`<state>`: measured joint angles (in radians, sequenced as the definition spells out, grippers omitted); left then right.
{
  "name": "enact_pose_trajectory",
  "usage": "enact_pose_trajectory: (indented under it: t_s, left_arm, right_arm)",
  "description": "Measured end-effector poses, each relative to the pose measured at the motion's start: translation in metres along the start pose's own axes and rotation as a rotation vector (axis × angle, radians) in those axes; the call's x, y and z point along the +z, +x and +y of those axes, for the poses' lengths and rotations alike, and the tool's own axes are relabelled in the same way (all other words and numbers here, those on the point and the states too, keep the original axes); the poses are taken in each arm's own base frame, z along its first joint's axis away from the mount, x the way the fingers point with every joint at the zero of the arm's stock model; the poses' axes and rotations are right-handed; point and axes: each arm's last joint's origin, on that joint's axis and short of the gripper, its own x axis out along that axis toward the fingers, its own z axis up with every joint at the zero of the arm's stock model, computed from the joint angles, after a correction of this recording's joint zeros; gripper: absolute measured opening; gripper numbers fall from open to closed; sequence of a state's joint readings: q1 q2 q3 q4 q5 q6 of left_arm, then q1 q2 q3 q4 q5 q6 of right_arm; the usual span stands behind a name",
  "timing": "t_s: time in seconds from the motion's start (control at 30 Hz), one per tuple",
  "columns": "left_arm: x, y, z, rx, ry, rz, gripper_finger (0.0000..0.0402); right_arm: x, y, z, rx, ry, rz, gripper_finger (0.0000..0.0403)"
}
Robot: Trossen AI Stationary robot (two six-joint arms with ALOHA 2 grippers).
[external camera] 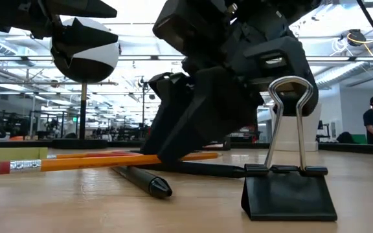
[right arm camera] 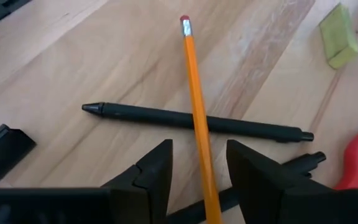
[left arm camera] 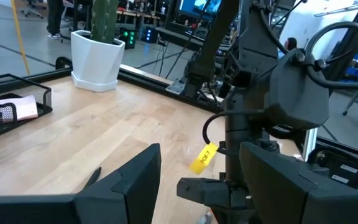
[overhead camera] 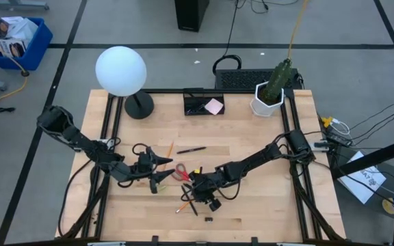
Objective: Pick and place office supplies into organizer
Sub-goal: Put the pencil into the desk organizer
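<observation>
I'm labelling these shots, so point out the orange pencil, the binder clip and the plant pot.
pencil (right arm camera: 197, 106), right wrist view, middle of its shaft
binder clip (external camera: 289, 195), low view, its black body
plant pot (left arm camera: 96, 59), left wrist view, its white side wall

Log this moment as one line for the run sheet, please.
right gripper: low, open astride pencil lying across pen | left gripper: open, empty, beside scissors | organizer: holds sticky notes

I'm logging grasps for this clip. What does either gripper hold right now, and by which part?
The right gripper straddles the orange pencil partway along its shaft, not visibly clamped. The left gripper is open and holds nothing.
</observation>
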<state>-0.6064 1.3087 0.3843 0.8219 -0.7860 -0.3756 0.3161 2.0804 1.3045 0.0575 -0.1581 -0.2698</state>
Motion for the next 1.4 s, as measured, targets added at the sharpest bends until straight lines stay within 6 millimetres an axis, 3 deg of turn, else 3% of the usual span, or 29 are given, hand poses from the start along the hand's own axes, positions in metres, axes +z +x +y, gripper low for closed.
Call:
enact_pose_trajectory:
  t_s: [0.4, 0.67, 0.83, 1.2, 1.4]
  left_arm:
    - [0.0, 0.0, 0.0, 0.001, -0.002, 0.002, 0.0227]
    - [0.0, 0.0, 0.0, 0.001, -0.001, 0.003, 0.0227]
    - [0.0, 0.0, 0.0, 0.002, -0.001, 0.0, 0.0227]
    - [0.018, 0.002, -0.002, -0.022, -0.007, -0.138, 0.0227]
    - [0.029, 0.005, 0.002, -0.014, -0.031, -0.224, 0.0227]
  right_arm:
    - [-0.009, 0.011, -0.003, -0.004, 0.013, 0.01, 0.0089]
    - [-0.009, 0.011, -0.004, -0.005, 0.011, 0.008, 0.0021]
    - [-0.009, 0.011, -0.004, -0.05, 0.022, 0.015, 0.002]
    - [0.015, -0.021, -0.007, -0.135, 0.073, -0.037, 0.0016]
    - [0.02, -0.054, -0.012, -0.341, 0.127, -0.019, 0.0017]
